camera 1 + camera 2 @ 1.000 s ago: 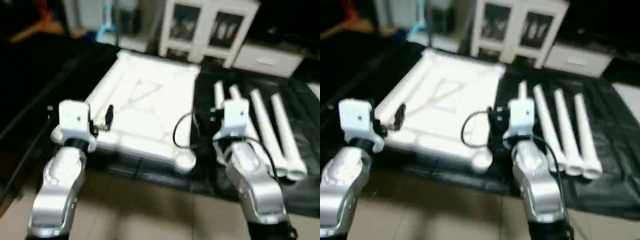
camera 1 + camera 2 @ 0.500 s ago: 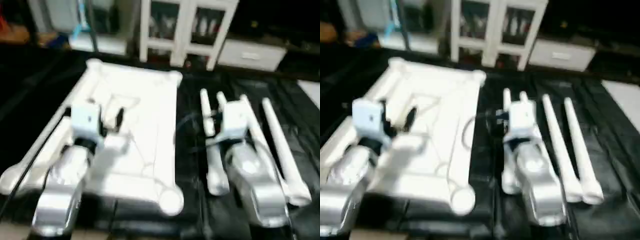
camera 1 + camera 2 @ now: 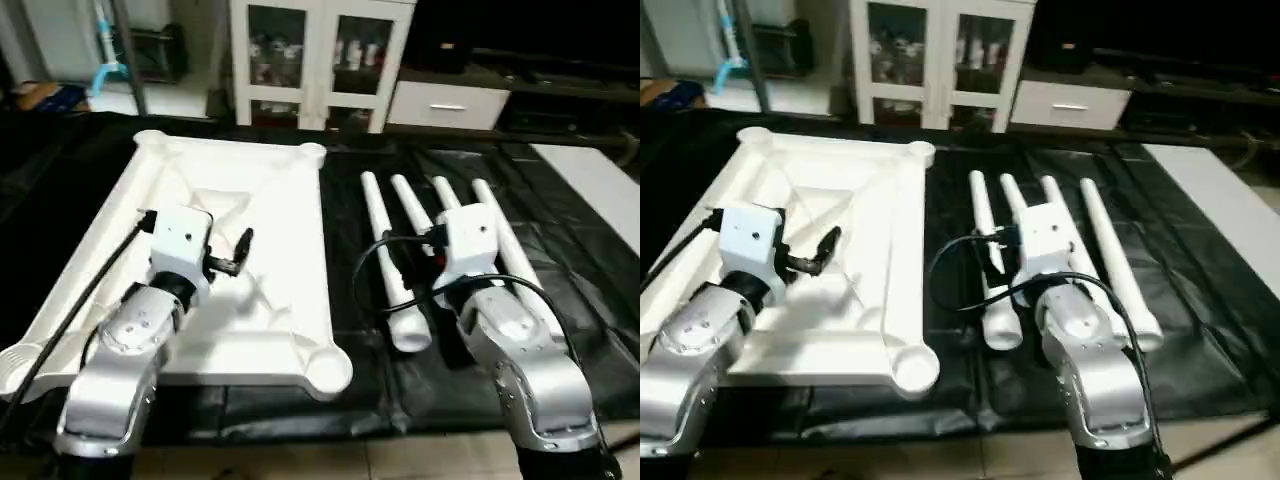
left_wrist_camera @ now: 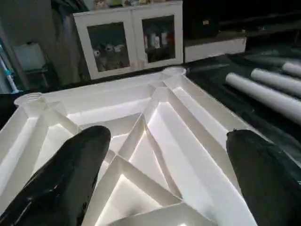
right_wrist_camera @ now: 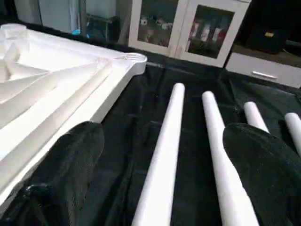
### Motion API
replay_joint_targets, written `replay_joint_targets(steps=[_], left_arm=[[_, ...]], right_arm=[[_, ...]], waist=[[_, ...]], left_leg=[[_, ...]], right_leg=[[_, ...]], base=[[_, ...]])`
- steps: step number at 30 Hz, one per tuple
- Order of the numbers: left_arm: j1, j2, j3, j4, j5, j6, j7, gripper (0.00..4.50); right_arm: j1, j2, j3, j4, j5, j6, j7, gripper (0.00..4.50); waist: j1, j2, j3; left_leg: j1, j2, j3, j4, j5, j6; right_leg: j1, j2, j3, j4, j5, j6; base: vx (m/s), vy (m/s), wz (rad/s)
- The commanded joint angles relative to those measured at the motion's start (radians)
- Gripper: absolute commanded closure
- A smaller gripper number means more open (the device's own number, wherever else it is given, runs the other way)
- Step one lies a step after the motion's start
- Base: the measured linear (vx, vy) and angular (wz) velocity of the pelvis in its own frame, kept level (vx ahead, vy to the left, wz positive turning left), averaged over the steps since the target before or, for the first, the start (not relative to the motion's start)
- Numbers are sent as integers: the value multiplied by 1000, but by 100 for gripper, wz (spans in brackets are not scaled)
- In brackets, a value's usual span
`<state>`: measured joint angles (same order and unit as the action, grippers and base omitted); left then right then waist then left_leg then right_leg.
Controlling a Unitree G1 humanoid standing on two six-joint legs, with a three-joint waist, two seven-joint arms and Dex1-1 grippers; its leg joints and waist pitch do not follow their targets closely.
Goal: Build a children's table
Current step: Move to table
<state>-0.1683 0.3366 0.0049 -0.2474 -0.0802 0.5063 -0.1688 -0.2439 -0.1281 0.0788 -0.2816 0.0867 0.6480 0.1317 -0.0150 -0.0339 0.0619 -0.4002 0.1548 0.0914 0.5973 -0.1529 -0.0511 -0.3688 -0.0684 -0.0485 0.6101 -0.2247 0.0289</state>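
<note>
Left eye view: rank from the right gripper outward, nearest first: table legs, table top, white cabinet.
From the right gripper, which is open:
1. Table legs: lying side by side on the black sheet, directly under and ahead of it.
2. Table top: upside down, to its left, under the left gripper.
3. White cabinet: at the back, beyond both.

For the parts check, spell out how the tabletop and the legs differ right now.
Shape: the tabletop is a broad square slab with ribs and round corner sockets; the legs are four long tapered tubes.
Pose: the tabletop lies ribbed side up; the legs lie side by side on the black sheet to its right.
Nearest arm: the open left claw hangs over the tabletop, the open right claw over the legs.
Shared: both white, unjoined.
</note>
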Motion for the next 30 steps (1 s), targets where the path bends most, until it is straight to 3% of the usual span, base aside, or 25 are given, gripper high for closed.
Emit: replay_joint_targets(steps=[1, 2, 3, 4, 5, 6, 7, 8, 9, 10, 15, 16, 17, 19, 20, 21, 22, 23, 24, 25, 26, 27, 28, 29, 30], left_arm=[[-18, 6, 13, 19, 12, 37, -2, 6], [-20, 9, 14, 23, 13, 42, -2, 6], [-21, 16, 14, 28, 20, 38, -2, 6], [-23, 22, 17, 30, 19, 50, -1, 6], [-23, 29, 21, 31, 16, 67, 0, 6], [-24, 34, 24, 32, 15, 73, 0, 6], [-26, 25, 38, 27, -5, 83, -1, 6], [-27, 17, 47, 23, -19, 87, -2, 6], [-28, -1, 61, 11, -40, 82, 0, 6], [-24, -38, 75, -11, -60, 68, 20, 6], [38, -105, 54, -72, -32, 0, 76, 6], [67, -108, 27, -82, -4, -21, 88, 6], [85, -109, 9, -86, 15, -34, 95, 6], [94, -107, -4, -79, 43, -54, 111, 6], [71, -109, 7, -63, 43, -47, 114, 6], [53, -106, 14, -51, 44, -38, 115, 6], [34, -102, 22, -38, 42, -29, 110, 6], [33, -102, 24, -39, 38, -26, 105, 6], [33, -102, 24, -39, 38, -26, 105, 6], [33, -100, 26, -41, 39, -17, 104, 6], [34, -96, 28, -42, 41, -10, 105, 6], [39, -96, 30, -43, 43, -3, 107, 6], [46, -93, 31, -44, 48, -2, 111, 6], [49, -93, 29, -44, 51, -10, 112, 6], [50, -94, 29, -45, 51, -12, 112, 6]], right_arm=[[-26, 4, -16, 42, -8, 29, -24, 0], [-31, 6, -16, 51, -12, 32, -26, 0], [-37, 10, -20, 60, -13, 37, -30, 0], [-42, 16, -26, 64, -7, 49, -28, 0], [-45, 19, -29, 65, -2, 53, -24, 0], [-49, 18, -28, 62, 4, 61, -18, 0], [-50, 14, -24, 54, 9, 62, -8, 0], [-49, 11, -21, 48, 12, 61, -1, 0], [-46, 6, -11, 37, 10, 50, 7, 0], [-35, -1, -2, 14, 5, 24, 13, 0], [12, 2, -15, -39, -39, -15, -48, 0], [35, 8, -28, -52, -50, -27, -69, 0], [50, 12, -37, -59, -55, -36, -80, 0], [62, 18, -46, -60, -59, -37, -88, 0], [58, 25, -48, -55, -51, -30, -85, 0], [52, 29, -49, -52, -47, -26, -83, 0], [43, 31, -47, -48, -42, -21, -79, 0], [42, 28, -44, -49, -42, -20, -76, 0], [42, 28, -44, -49, -42, -20, -76, 0], [41, 26, -40, -49, -40, -17, -71, 0], [40, 23, -35, -49, -39, -12, -67, 0], [41, 19, -28, -49, -39, -9, -64, 0], [45, 13, -19, -47, -40, -4, -62, 0], [48, 12, -17, -45, -45, -3, -63, 0], [49, 13, -18, -43, -45, -3, -64, 0]], waist=[[9, 24, -32], [20, 23, -34], [51, 21, -35], [58, -71, -58], [52, -52, -29], [61, -50, -43], [73, -42, -24], [60, -14, -47], [60, -14, -47], [46, 33, -43], [37, 40, -21], [40, 33, -23], [42, 29, -24], [42, 12, -25], [25, 9, -15], [12, 16, -12], [115, 58, -11], [163, 60, -14], [124, 1, -67], [110, -6, -35], [122, -16, -45], [132, -9, -51], [138, 5, -51], [111, 14, -70], [110, 24, -72]], left_leg=[[10, 42, 10, -172, -919, -165], [-20, 48, 27, -206, -927, -156], [-65, 56, 55, -243, -916, -143], [66, 25, 120, -22, -543, -96], [138, -7, 36, 184, -284, -73], [8, -21, -7, 142, -112, -6], [15, 1, -24, 121, -139, -29], [81, 43, -12, -8, -396, -120], [81, 43, -12, -8, -396, -120], [78, 66, -22, -75, -624, -152], [79, 58, -2, -121, -840, -113], [64, 64, 17, -147, -838, -93], [58, 66, 24, -154, -822, -86], [90, 45, 42, -117, -746, -87], [140, 18, 51, -50, -692, -84], [149, 20, 49, -42, -682, -76], [-122, 66, 101, -220, -916, -108], [-123, 60, 146, -231, -896, -87], [16, 62, 145, -122, -480, -75], [67, 27, 38, 94, -89, -17], [-3, 11, -2, 81, 9, -1], [3, 34, 2, 35, 9, -23], [30, 59, 7, -4, -22, -58], [82, 73, 23, -42, -142, -103], [69, 69, 27, -48, -140, -102]], right_leg=[[21, -9, -20, -31, -496, -76], [50, 4, -25, 30, -459, -73], [89, 12, -19, 123, -425, -64], [-78, -50, 73, -28, -805, 5], [-196, -173, 103, -194, -1112, -29], [-49, -139, 172, -148, -1074, -26], [-38, -160, 167, -136, -986, -53], [-52, -26, 69, -29, -489, -103], [-52, -26, 69, -29, -489, -103], [-32, 2, 36, -6, -155, -121], [-2, -15, 8, -69, -348, -80], [32, -17, -3, -58, -401, -58], [39, -17, -1, -50, -400, -51], [1, -36, 6, -113, -579, -12], [-49, -36, -42, -209, -765, 31], [-41, -33, -86, -227, -771, 44], [177, 5, -113, 154, -222, -26], [154, 24, -100, 160, -200, -32], [79, -38, 36, 103, -578, 41], [-52, -177, 127, -143, -1024, 70], [30, -140, 150, -112, -950, 53], [40, -129, 124, -81, -784, 38], [22, -105, 102, -59, -595, 5], [-2, -27, 64, -2, -83, -60], [11, -27, 63, 0, 12, -81]], base=[[-94, 4, -3], [-134, -28, 6], [-106, -99, 19], [-106, -99, 19], [-64, -127, 19], [0, 0, 0], [0, 0, 0], [0, 0, 0], [-139, 16, 23], [-139, 16, 23], [-60, 48, 2], [0, 0, 0], [-53, -19, 0], [-19, -27, 2], [-80, -54, 0], [-55, -78, -7], [0, 0, 0], [2, -96, 6], [35, -218, 16], [35, -218, 16], [98, -172, 2], [0, 0, 0], [0, 0, 0], [-69, -22, 27], [-53, 9, 7]])
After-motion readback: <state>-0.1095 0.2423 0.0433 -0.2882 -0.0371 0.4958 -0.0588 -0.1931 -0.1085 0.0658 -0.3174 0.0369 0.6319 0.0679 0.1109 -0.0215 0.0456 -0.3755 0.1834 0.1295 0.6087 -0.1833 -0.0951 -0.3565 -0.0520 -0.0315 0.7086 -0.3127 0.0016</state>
